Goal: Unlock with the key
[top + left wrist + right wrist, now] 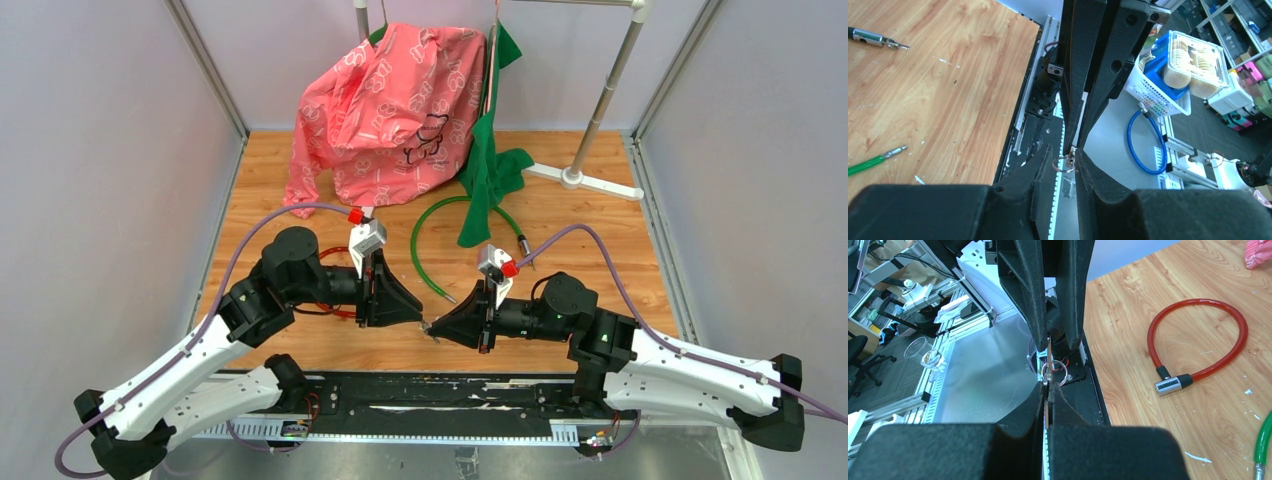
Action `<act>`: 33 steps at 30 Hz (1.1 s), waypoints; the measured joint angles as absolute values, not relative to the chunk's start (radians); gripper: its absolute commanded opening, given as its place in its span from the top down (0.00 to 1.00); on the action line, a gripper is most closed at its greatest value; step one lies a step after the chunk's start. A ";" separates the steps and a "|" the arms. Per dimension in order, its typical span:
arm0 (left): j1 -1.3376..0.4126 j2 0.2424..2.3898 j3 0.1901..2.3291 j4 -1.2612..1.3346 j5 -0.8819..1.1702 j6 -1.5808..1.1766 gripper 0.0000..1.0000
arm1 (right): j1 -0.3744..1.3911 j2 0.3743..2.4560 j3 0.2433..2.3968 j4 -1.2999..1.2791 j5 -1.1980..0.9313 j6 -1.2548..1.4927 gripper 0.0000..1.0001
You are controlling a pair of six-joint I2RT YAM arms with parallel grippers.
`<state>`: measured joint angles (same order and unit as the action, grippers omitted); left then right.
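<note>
Pinching key [1049, 352] flat in fully closed right gripper [1047, 390]; confirmed by right wrist view only. Left gripper [1064, 161] slightly parted around key ring [1063, 164], no clear contact; left wrist view only. From top, just tips meeting over near edge of table [600, 250]. Red cable lock [1172, 385] on the wood: whole from right wrist, mostly hidden under left arm [300, 275] from above.

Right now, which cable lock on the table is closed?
The red cable lock: its ends meet in the metal cylinder. The green cable lies open, ends free.
</note>
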<state>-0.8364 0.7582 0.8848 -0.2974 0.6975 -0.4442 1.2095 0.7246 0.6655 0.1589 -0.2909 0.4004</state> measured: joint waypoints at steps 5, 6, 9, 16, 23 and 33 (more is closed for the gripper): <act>-0.850 0.763 0.885 -0.299 0.706 -0.433 0.81 | 1.209 0.725 0.665 0.159 -0.292 0.402 1.00; -0.854 0.766 0.885 -0.301 0.707 -0.431 0.83 | 1.209 0.725 0.665 0.159 -0.292 0.402 1.00; -0.862 0.773 0.885 -0.302 0.711 -0.427 0.99 | 1.209 0.725 0.665 0.157 -0.292 0.403 1.00; -0.895 0.771 0.892 -0.308 0.679 -0.419 1.00 | 1.209 0.723 0.665 0.152 -0.292 0.405 0.65; -0.901 0.748 0.920 -0.363 0.537 -0.406 1.00 | 1.209 0.690 0.715 0.064 -0.196 0.387 0.19; -0.901 0.748 0.956 -0.387 0.431 -0.392 1.00 | 1.209 0.599 0.715 0.045 -0.079 0.365 0.27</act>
